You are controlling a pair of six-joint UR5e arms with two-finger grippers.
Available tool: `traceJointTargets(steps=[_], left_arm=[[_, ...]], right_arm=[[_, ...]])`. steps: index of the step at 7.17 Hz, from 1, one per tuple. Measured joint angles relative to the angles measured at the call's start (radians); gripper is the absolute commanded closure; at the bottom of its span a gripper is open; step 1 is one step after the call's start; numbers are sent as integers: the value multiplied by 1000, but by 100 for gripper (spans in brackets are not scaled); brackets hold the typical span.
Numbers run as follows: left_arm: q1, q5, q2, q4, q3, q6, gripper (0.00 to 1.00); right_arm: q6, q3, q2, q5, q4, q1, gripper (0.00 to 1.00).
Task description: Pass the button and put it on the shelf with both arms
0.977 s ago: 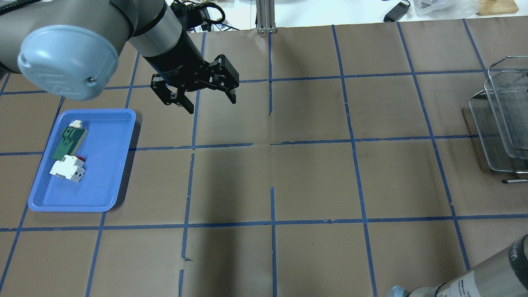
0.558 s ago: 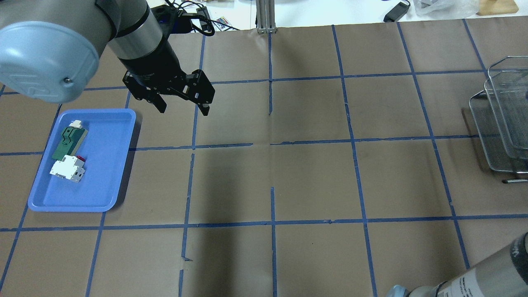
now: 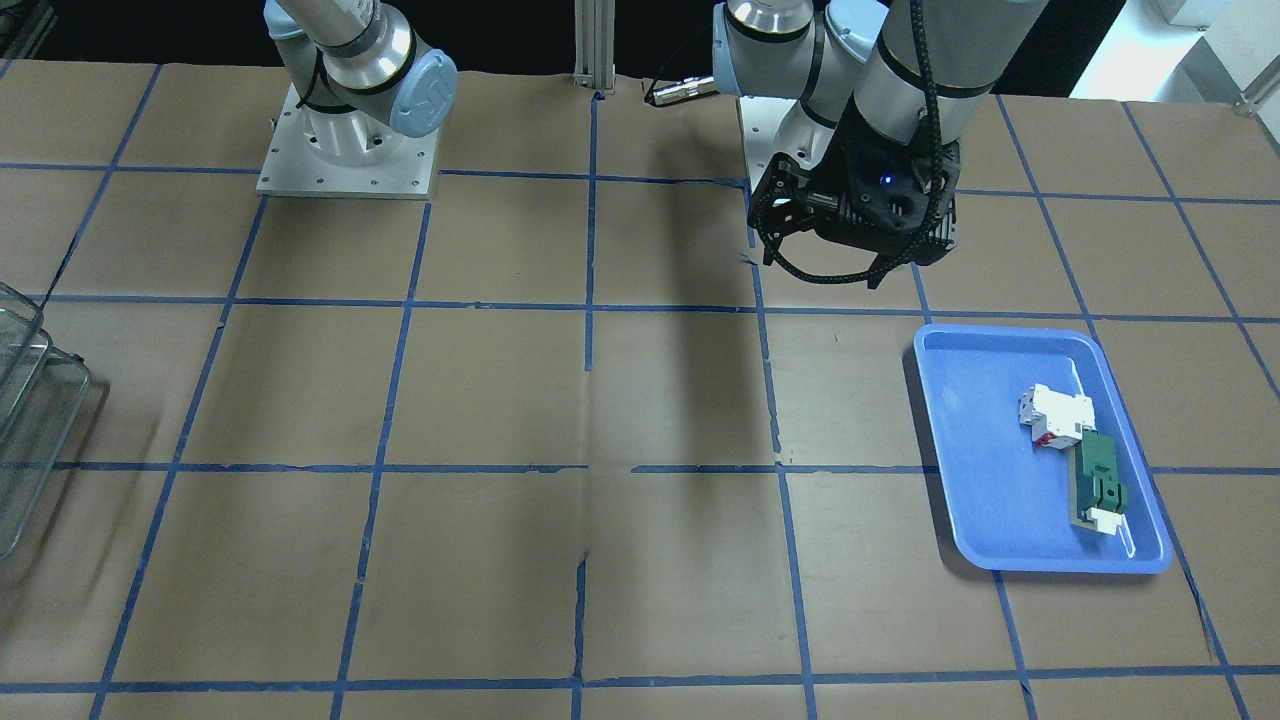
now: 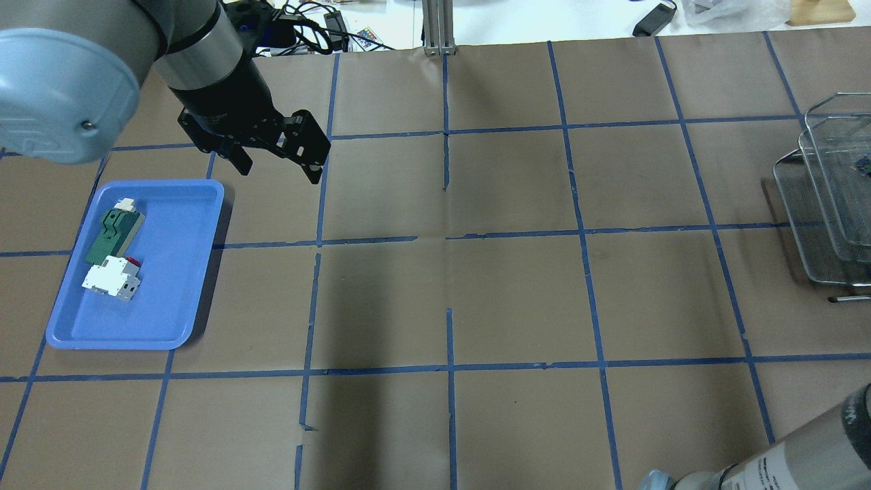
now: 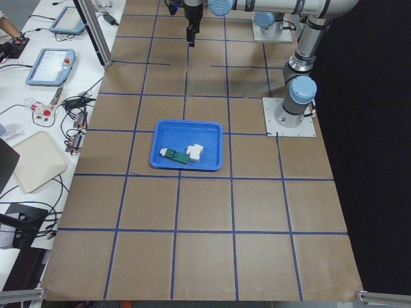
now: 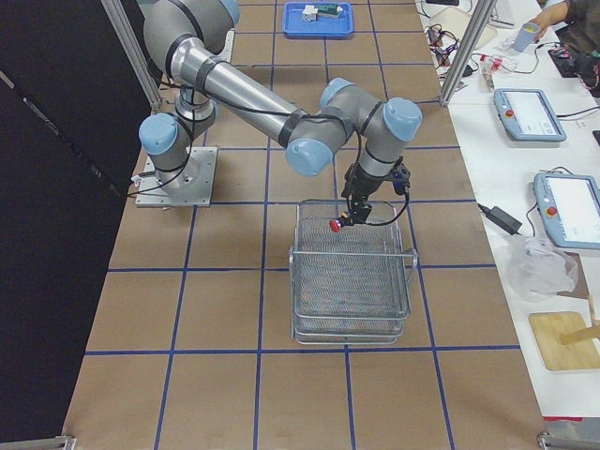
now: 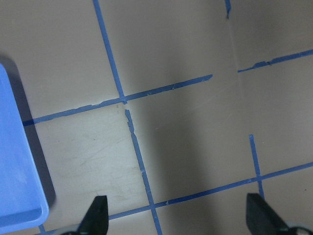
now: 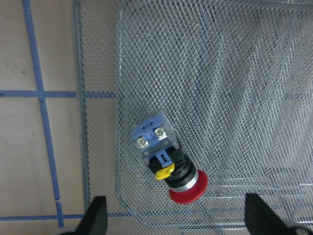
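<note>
The button (image 8: 168, 161), with red cap, black body, yellow mark and blue base, lies on its side on the mesh of the shelf (image 8: 234, 73). My right gripper (image 8: 176, 220) hangs just above it, jaws wide open, fingertips apart from the button. In the exterior right view the button (image 6: 335, 225) sits at the far edge of the shelf's (image 6: 352, 281) top tier, under the right gripper (image 6: 352, 217). My left gripper (image 4: 275, 167) is open and empty above the table, just past the blue tray's far right corner. The shelf (image 4: 827, 204) stands at the table's right edge.
The blue tray (image 4: 170, 299) holds a white block component (image 4: 109, 279) and a green flat component (image 4: 109, 235). It also shows in the front view (image 3: 980, 480) and the left wrist view (image 7: 14, 171). A metal post (image 4: 439, 27) stands at the far edge.
My left gripper has moved left across the table toward the blue tray's far corner and stayed open. A small dark thing now shows in the shelf at the right edge.
</note>
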Motion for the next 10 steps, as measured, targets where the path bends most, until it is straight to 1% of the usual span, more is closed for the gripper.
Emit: traceJointTargets(steps=[1,2,3,5,6,7,8,9,10], left_arm=[[3,1,2,0,0,1,0],[4,1,3,1,-1,1,0],[5,1,4,1,-1,1,0],[6,1,6,0,-1,1,0],[6,1,7,0,-1,0,0],[6,1,7,-1,-1,0,0],[5,1,8,-1,-1,0,0],[5,1,8,-1,-1,-1,0],[4,1,8,0,-1,-1,0]], right_arm=[[6,6,-46,33,31,26,0],[30,11,-97,62,99,75,0],[104,14,-148,92,169,140,0],[358,19,-219,170,220,314,0],[494,39,-237,184,222,433,0],[623,87,-249,188,213,548,0],[730,148,-269,193,191,619,0],[777,191,-296,191,152,638,0],[782,210,-314,187,125,624,0]])
